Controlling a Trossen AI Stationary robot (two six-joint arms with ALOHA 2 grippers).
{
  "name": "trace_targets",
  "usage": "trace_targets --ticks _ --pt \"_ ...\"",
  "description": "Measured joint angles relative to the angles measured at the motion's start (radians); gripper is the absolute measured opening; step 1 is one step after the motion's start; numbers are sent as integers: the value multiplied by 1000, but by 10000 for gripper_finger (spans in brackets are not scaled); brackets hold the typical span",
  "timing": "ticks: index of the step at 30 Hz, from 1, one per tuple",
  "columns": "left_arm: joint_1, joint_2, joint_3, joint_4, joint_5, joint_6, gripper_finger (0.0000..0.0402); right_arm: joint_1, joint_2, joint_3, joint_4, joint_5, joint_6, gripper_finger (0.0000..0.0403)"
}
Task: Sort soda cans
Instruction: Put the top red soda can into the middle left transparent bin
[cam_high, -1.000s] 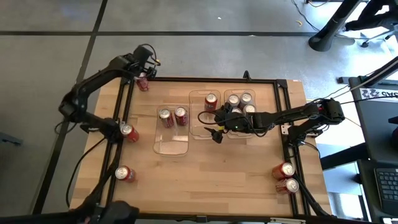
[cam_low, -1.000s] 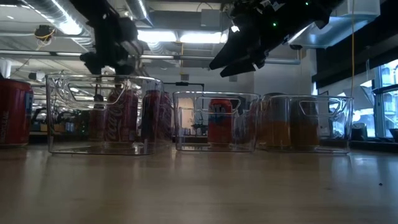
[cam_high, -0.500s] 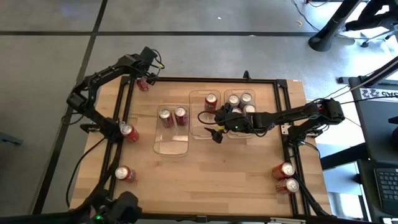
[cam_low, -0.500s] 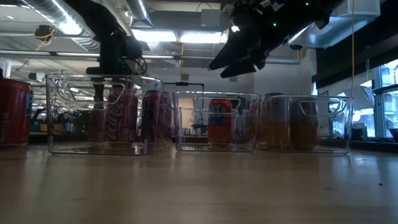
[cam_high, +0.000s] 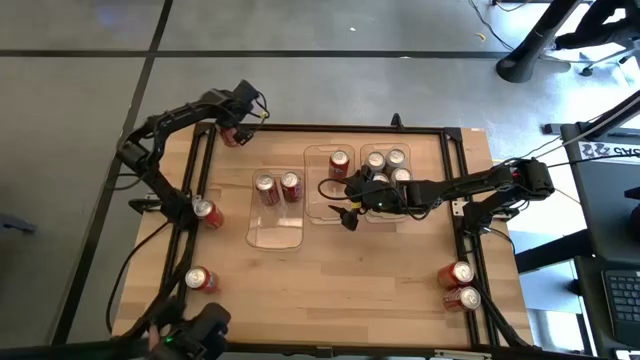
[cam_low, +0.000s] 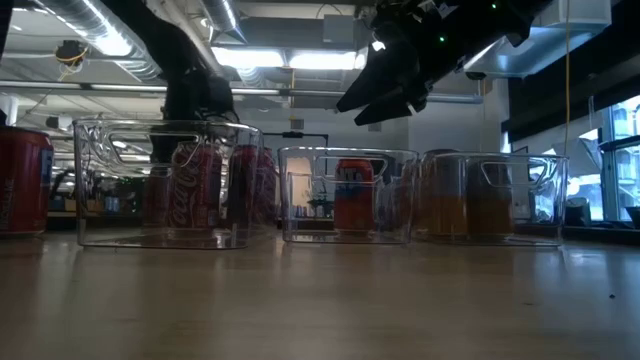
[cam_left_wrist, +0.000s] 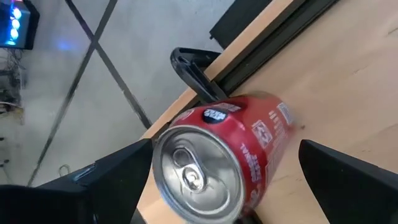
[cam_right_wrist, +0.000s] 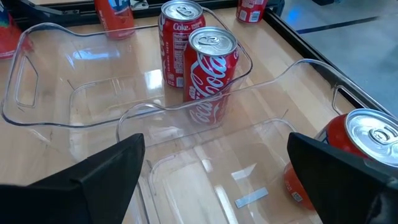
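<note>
Reaching for the red soda can (cam_high: 233, 135) at the table's eleven o'clock corner, the left gripper (cam_high: 243, 122) straddles it, fingers spread wide. Next, I judge: close, then lift. The right gripper (cam_high: 347, 218) hovers spread above the middle tray (cam_high: 310, 180).

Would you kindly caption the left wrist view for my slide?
Open left end effector straddles a red can standing at the table edge.

Red cans (cam_right_wrist: 210, 68), silver tops; gold cans (cam_high: 396, 158); clear trays (cam_right_wrist: 74, 106).
</note>
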Motion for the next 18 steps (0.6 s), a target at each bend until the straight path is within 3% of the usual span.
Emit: trace_targets --ticks 12,18 --pt "11 69 2 -24 -3 -40 390 0 0 0 0 0 6 392" --pt "23 70 2 -97 116 -74 390 1 0 0 1 0 6 392"
